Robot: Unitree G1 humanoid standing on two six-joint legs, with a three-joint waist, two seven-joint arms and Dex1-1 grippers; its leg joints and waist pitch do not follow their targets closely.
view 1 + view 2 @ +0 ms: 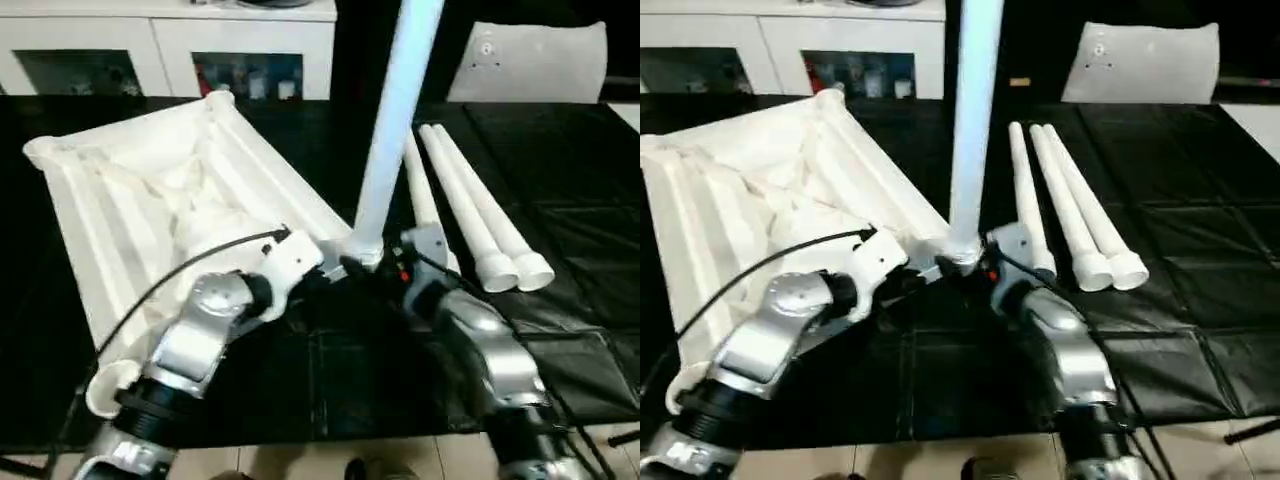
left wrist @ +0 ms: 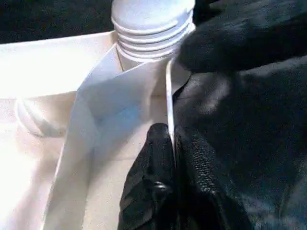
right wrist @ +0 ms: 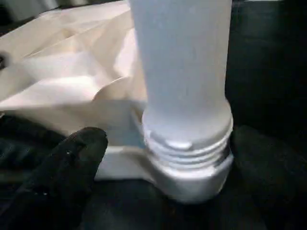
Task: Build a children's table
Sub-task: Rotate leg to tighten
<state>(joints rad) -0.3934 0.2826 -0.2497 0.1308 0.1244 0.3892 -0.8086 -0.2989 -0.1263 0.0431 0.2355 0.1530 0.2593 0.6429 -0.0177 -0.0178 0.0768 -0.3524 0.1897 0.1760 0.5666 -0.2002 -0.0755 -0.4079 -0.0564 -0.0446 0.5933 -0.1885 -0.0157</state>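
The white table top [image 1: 150,190] lies upside down on the black mat, ribs facing up. One white leg [image 1: 395,120] stands upright in the near right corner socket [image 3: 192,177], with its thread [image 2: 151,33] partly showing above the socket. My left gripper [image 2: 171,139] is shut on the top's thin rim just beside that corner. My right gripper [image 3: 171,139] is open, with one finger [image 3: 72,158] on each side of the leg's threaded base. Three more legs [image 1: 470,210] lie side by side on the mat to the right.
White cabinets with glass doors [image 1: 170,50] line the back. A flat white panel [image 1: 530,60] leans at the back right. The black mat [image 1: 570,300] reaches to the tiled floor [image 1: 300,460] near my body. A black cable [image 1: 170,280] loops over my left forearm.
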